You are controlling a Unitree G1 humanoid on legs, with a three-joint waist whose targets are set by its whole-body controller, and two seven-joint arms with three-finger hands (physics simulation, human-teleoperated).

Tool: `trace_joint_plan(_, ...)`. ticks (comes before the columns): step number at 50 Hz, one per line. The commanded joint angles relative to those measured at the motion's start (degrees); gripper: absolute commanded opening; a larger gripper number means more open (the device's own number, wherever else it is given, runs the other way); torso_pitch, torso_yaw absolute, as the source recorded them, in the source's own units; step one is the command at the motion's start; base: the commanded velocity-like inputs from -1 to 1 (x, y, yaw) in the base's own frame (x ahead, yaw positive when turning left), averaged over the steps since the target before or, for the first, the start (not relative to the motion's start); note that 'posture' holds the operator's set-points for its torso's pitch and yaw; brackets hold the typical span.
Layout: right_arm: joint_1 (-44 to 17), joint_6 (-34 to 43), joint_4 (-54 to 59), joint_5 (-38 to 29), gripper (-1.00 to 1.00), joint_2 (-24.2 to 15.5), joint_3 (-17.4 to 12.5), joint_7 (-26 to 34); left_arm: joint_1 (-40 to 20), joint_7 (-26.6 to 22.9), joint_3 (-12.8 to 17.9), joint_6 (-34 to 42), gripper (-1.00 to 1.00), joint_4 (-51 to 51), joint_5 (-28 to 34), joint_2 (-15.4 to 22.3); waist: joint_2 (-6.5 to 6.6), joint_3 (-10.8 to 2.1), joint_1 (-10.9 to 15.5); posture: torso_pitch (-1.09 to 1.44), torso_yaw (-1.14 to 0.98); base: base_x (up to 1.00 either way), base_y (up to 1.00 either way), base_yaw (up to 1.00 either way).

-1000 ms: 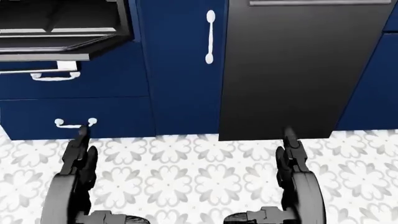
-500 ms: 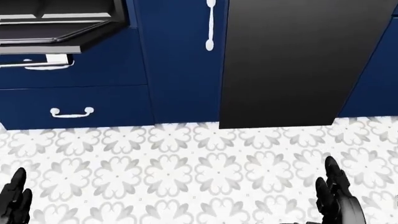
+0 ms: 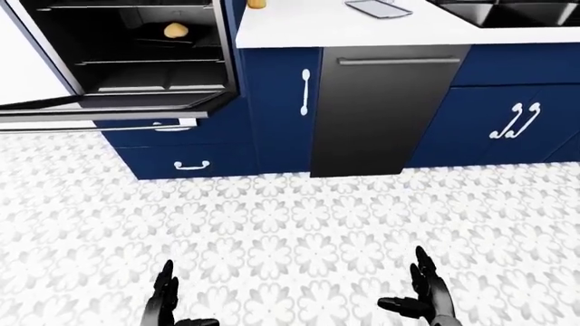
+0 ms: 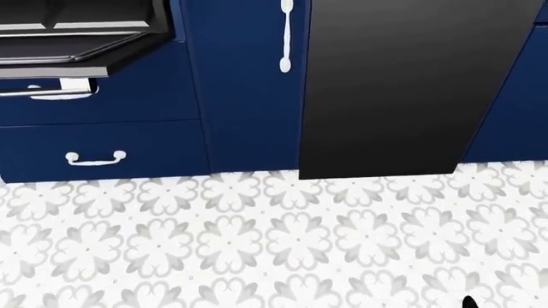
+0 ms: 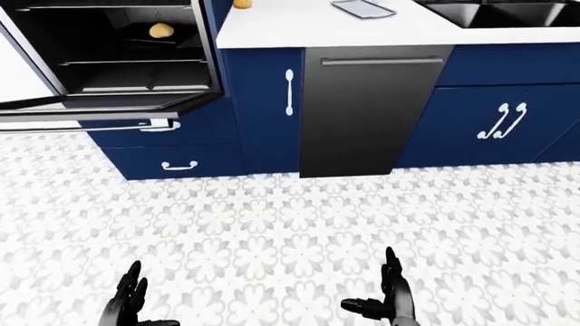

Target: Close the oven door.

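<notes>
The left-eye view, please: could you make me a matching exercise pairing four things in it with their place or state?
Things:
1. oven door
2. dishwasher
3. tray
4. right robot hand

Places or states:
a. lying on the white counter
b. hanging open at the left
c. low over the floor, fingers spread
d. black panel between blue cabinets

Pairs: 1-b, 2-d, 3-a, 4-c

The black, glass-fronted oven door (image 3: 100, 109) with a long silver bar handle (image 3: 90, 127) is hanging partly open, tilted up at an angle at the left-eye view's upper left, well apart from and above the left hand (image 3: 165, 302), exposing wire racks inside.
</notes>
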Motion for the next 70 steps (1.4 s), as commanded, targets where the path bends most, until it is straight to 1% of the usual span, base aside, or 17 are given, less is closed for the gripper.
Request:
trace_joint_plan(1,-0.5,-0.9,-1.0,-0.5,1.00,-0.7,-0.2,0.0,0.0,3.2,0.0,1.7,1.00,-0.6,1.5,0.8,0.08,-0.62,0.0,0.00,0.00,0.00,0.00,0.00)
trace_joint_plan(17,1.2,-1.1,-0.4,-1.3,1.00,-0.6,-1.4,1.5,1.1,1.6,2.8,-0.6,1.00,-0.4,0.9,0.7,-0.04,-0.62,0.1,0.00,0.00,0.00,0.00,0.00)
trace_joint_plan(18,1.3,-0.7,-0.4,-0.8,1.00,-0.4,-1.6,2.4,1.1,1.9,2.6,-0.9,1.00,-0.4,1.2,0.8,0.24,-1.65,0.1,0.00,0.00,0.00,0.10,0.00)
trace_joint_plan(21,1.3,-0.4,-0.3,-0.6,1.00,-0.3,-1.7,2.7,0.9,3.0,2.1,-1.4,1.00,-0.5,2.5,0.8,-0.31,-0.14,-0.3,0.00,0.00,0.05,0.30,0.00)
trace_joint_plan(24,1.2,-0.3,-0.4,-0.6,1.00,-0.4,-1.7,2.6,0.9,2.8,2.4,-1.4,1.00,-0.5,2.3,0.9,-0.35,-0.41,-0.4,0.00,0.00,0.06,0.35,0.00)
trace_joint_plan(28,1.2,-0.1,-0.4,-0.6,1.00,-0.3,-1.6,2.5,0.5,1.9,2.7,-0.9,1.00,-0.6,1.2,0.6,2.38,0.24,-0.6,0.00,0.00,0.07,0.34,0.00)
trace_joint_plan(30,1.2,0.1,-0.4,-0.5,1.00,-0.3,-1.6,2.7,0.3,1.8,2.6,-0.9,1.00,-0.6,1.1,0.6,5.85,-0.71,-0.4,0.00,0.00,0.06,0.34,0.00)
trace_joint_plan(42,0.9,1.0,-0.5,0.5,1.00,-0.2,-1.9,3.3,-0.2,0.0,3.2,-0.6,1.00,-0.6,-0.6,0.6,-0.74,0.70,0.0,0.00,0.00,0.06,0.37,0.00)
trace_joint_plan(46,0.9,1.2,-0.5,0.6,1.00,-0.1,-1.8,3.3,-0.3,-0.8,3.4,-0.7,1.00,-0.6,-1.2,0.7,-5.05,0.07,0.0,0.00,0.00,0.06,0.41,0.00)
trace_joint_plan(47,0.8,1.1,-0.5,0.6,1.00,-0.2,-1.8,3.2,-0.2,-0.3,3.2,-0.8,1.00,-0.6,-0.9,0.6,-2.55,0.49,-0.6,0.00,0.00,0.06,0.41,0.00)
trace_joint_plan(51,0.8,1.2,-0.5,0.7,1.00,-0.2,-1.7,3.3,-0.1,0.0,3.1,-0.7,1.00,-0.5,-0.8,0.7,-3.28,-0.32,-0.7,0.00,0.00,0.06,0.41,0.00)
trace_joint_plan(54,0.8,1.2,-0.5,0.7,1.00,-0.2,-1.7,3.3,0.0,0.3,3.0,-0.9,1.00,-0.6,-0.7,0.5,-1.71,0.35,-0.7,0.00,0.00,0.06,0.41,0.00)
trace_joint_plan(57,1.0,1.1,-0.4,0.6,1.00,-0.2,-1.6,3.3,0.2,0.3,2.9,-1.0,1.00,-0.6,-0.7,0.4,1.35,0.60,-0.8,0.00,0.00,0.07,0.41,0.00)
trace_joint_plan(59,1.0,1.0,-0.4,0.6,1.00,-0.3,-1.6,3.3,0.3,0.4,2.8,-1.0,1.00,-0.6,-0.7,0.4,5.54,-0.62,-0.6,0.00,0.00,0.08,0.41,0.00)
trace_joint_plan(60,1.0,1.0,-0.4,0.5,1.00,-0.3,-1.6,3.3,0.3,0.4,2.8,-1.1,1.00,-0.6,-0.7,0.4,6.03,-1.53,-0.8,0.00,0.00,0.12,0.41,0.00)
trace_joint_plan(62,1.0,1.0,-0.5,0.5,1.00,-0.3,-1.6,3.3,0.4,0.4,2.8,-1.1,1.00,-0.6,-0.8,0.4,4.15,0.95,-0.2,0.00,0.00,0.16,0.42,0.00)
trace_joint_plan(70,1.0,1.2,-0.4,0.7,1.00,-0.4,-1.7,3.2,0.5,0.0,2.8,-1.1,1.00,-0.6,-1.4,0.5,-0.80,1.31,-0.1,0.00,0.00,0.15,0.46,0.00)
